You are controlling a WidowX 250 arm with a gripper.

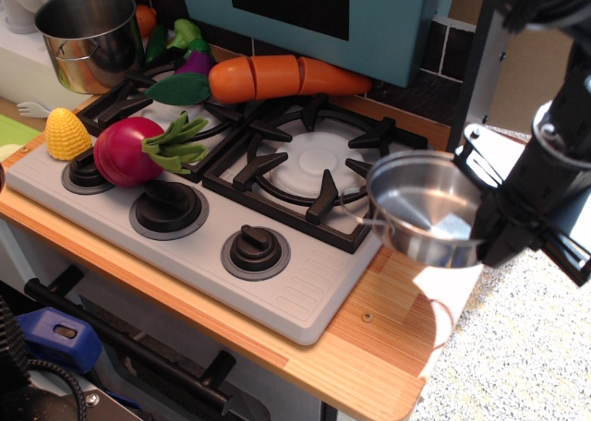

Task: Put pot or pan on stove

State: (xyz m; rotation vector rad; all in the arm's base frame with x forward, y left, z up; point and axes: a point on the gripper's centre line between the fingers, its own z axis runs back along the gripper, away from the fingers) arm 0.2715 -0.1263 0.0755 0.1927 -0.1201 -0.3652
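The shallow shiny steel pot [420,207] hangs in the air over the right edge of the grey stove [277,282]. It covers the right end of the right burner grate [314,167]. One wire loop handle points left toward the burner. My gripper [487,225] is shut on the pot's right rim and holds it up, slightly tilted. The fingertips are mostly hidden behind the rim and the black arm.
A taller steel pot [88,38] stands at the back left. A carrot [286,77], a red radish [138,150], corn [66,133] and an eggplant [189,66] lie on or near the left burner. The wooden counter [388,347] ends at the right, beside the pot.
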